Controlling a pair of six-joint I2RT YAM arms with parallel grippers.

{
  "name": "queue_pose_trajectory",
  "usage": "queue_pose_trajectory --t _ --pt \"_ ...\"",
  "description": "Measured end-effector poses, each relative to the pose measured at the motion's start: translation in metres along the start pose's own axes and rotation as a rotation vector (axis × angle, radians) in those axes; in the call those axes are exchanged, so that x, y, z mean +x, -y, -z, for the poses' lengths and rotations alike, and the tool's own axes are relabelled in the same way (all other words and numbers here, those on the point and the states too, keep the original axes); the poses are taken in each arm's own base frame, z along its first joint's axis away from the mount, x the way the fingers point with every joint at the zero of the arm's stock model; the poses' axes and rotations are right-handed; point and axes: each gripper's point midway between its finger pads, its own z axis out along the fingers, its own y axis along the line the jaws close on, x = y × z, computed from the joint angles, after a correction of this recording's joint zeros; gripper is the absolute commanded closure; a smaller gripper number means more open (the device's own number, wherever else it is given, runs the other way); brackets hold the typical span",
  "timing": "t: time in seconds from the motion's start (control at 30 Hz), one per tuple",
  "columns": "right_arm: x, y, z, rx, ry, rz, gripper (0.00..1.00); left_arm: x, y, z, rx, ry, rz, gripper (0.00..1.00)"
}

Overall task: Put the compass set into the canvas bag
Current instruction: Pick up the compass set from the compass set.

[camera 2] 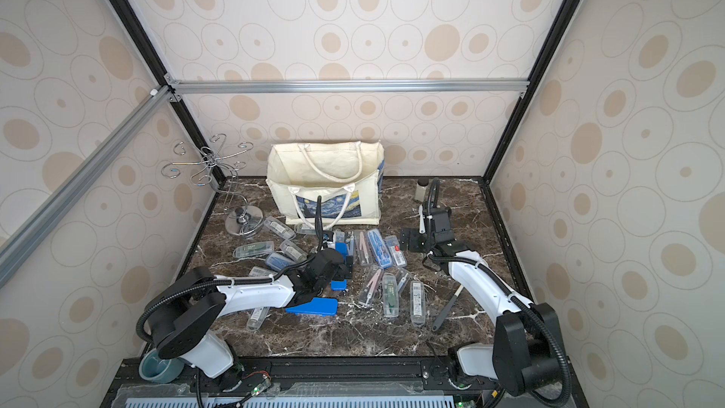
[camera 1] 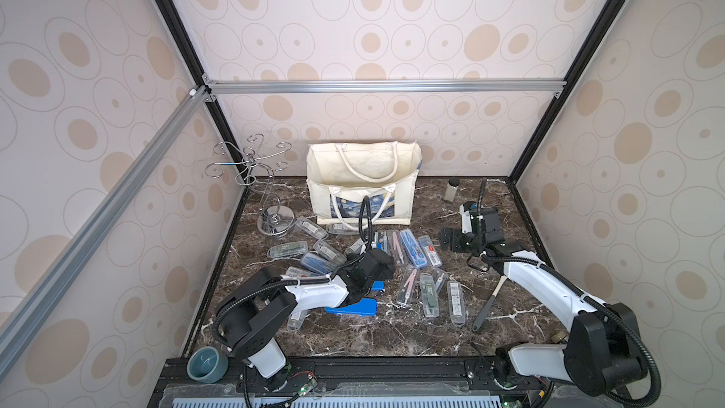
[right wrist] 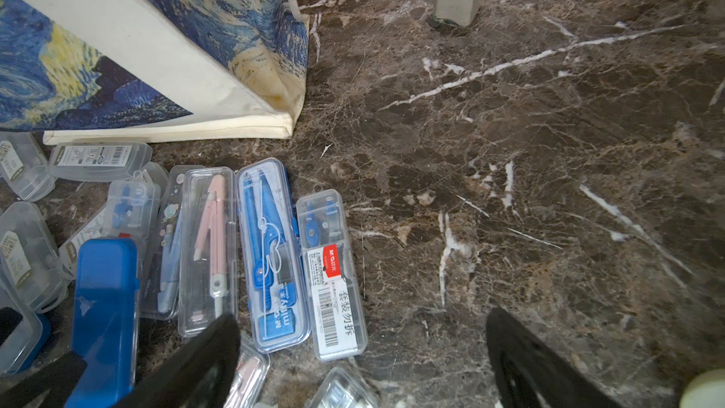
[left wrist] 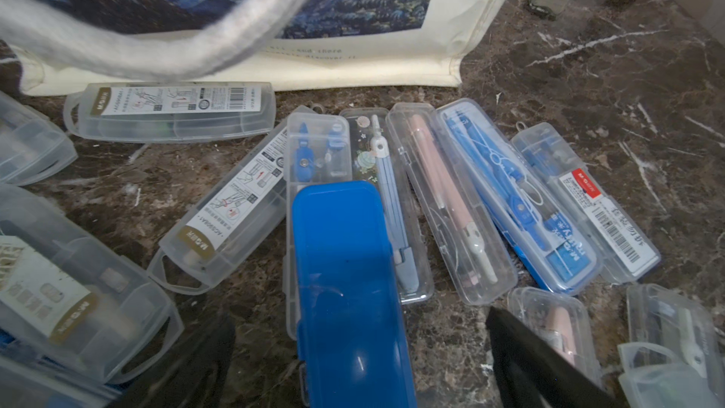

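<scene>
Over on the left a wire hook stand (camera 1: 275,218) is standing on the dark marble counter (camera 1: 392,339). The canvas bag (camera 1: 398,206) is standing upright at the back, mouth open, with a rope handle drooping over the starry-night print. The small print under it is showing "and there", the rest is too blurry.

The compass sets (camera 1: 412,253) are all lying on the counter in front of the bag, none visibly inside.

Going across the row:
- A clear M&G case (left wrist: 168,111) is lying along the bag's foot.
- A second M&G case (left wrist: 231,206) is sitting tilted.
- A solid blue case (left wrist: 345,288) is lying across a clear one.
- After those come a pastel planet-print case (left wrist: 367,158), a pink compass case (left wrist: 451,206) and a blue "M&G miffy" case (left wrist: 518,198).
- Last is a barcode-stickered case (left wrist: 588,202) wearing a red M&G tag and "套装勿拆".

The left claw (left wrist: 361,317) is hanging wide open over the blue case's near end, gripping nothing. The right claw (right wrist: 363,315) is gaping just as wide over bare counter beside the stickered case, also gripping nothing.
</scene>
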Motion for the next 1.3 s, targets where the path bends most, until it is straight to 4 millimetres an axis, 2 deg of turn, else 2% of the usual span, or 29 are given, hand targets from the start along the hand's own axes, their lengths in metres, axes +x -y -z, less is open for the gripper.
queue_pose_trajectory --t 0.17,0.33,0.5,0.7,0.8,1.03,1.3 --pt "0.001 0.002 -0.001 0.009 -0.002 0.002 0.0 0.011 0.008 -0.01 -0.025 -0.046 -0.012 0.07" --pt "0.007 0.004 -0.007 0.018 -0.024 0.01 0.0 0.028 0.001 -0.014 -0.079 -0.108 -0.016 0.13" --pt "0.012 0.005 -0.011 0.02 -0.043 0.011 0.0 0.043 -0.002 -0.011 -0.1 -0.154 -0.015 0.13" --pt "0.014 0.003 -0.014 0.007 -0.053 0.01 0.0 0.06 -0.002 -0.017 -0.124 -0.206 -0.025 0.15" --pt "0.014 0.002 -0.014 0.005 -0.052 0.01 0.0 0.06 0.001 -0.018 -0.122 -0.208 -0.018 0.2" --pt "0.015 0.001 -0.015 -0.001 -0.056 0.01 0.0 0.06 0.001 -0.018 -0.121 -0.208 0.0 0.46" --pt "0.017 -0.003 -0.015 -0.027 -0.062 0.009 0.0 0.059 0.003 -0.018 -0.106 -0.193 0.013 0.47"
